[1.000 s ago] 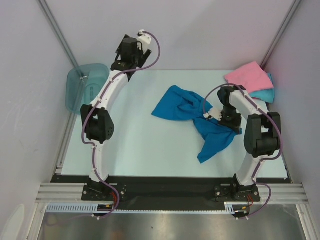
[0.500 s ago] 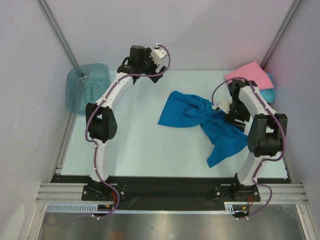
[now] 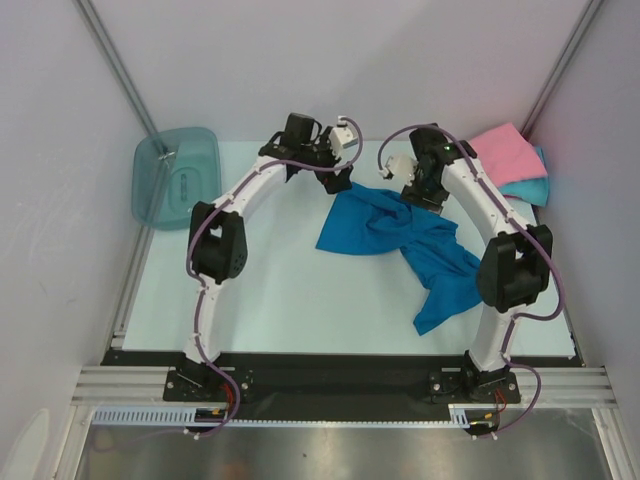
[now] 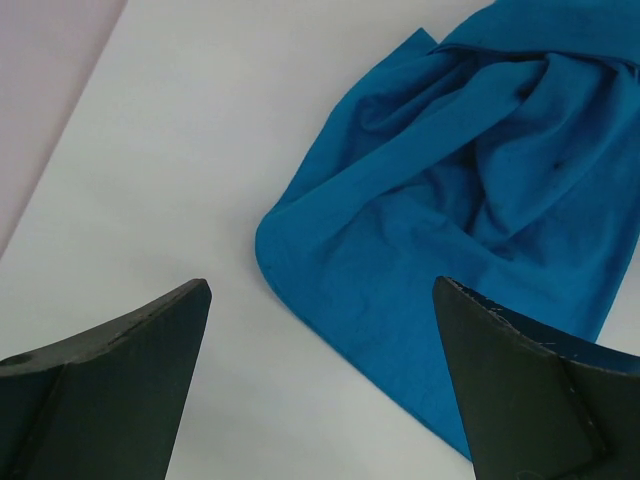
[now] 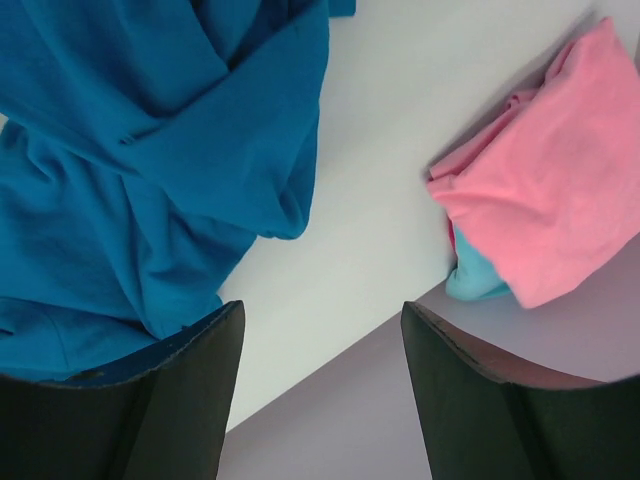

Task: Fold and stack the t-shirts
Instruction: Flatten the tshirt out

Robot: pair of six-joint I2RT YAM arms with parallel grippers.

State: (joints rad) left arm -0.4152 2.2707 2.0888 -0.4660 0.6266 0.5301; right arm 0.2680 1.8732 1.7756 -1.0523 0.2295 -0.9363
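Pale table point(image 3: 280, 285) with crumpled blue t-shirt point(image 3: 400, 230); left gripper point(image 4: 322, 290) wide open, right gripper point(image 5: 320, 310) part open, empty

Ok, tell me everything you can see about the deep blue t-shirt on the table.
The deep blue t-shirt is soft, plain, matte cloth, unfolded and crumpled, with deep creases and overlapping folds. It lies on the pale table, right of centre, with one end trailing toward the near right edge. No sleeve or collar can be clearly made out. The left gripper and right gripper are both open at its far edge, and neither holds it. It lies apart from the pink shirt in the far right corner.
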